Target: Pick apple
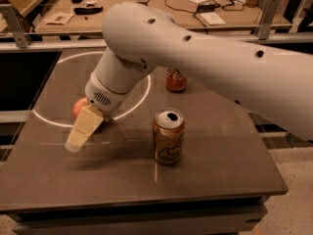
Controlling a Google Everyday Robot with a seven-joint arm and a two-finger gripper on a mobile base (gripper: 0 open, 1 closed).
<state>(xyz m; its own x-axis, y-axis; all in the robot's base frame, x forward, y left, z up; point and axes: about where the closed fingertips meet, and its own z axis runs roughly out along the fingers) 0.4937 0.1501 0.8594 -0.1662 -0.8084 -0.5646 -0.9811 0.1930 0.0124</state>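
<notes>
The apple [78,109] sits at the table's [220,173] nine o'clock, with the gripper [78,138] at its six o'clock, perhaps touching. How far open it is, I cannot tell. An off-centre close could roll the apple away.

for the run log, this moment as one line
gripper just in front of apple | apple on table, unlifted | cola can and open can upright
</notes>
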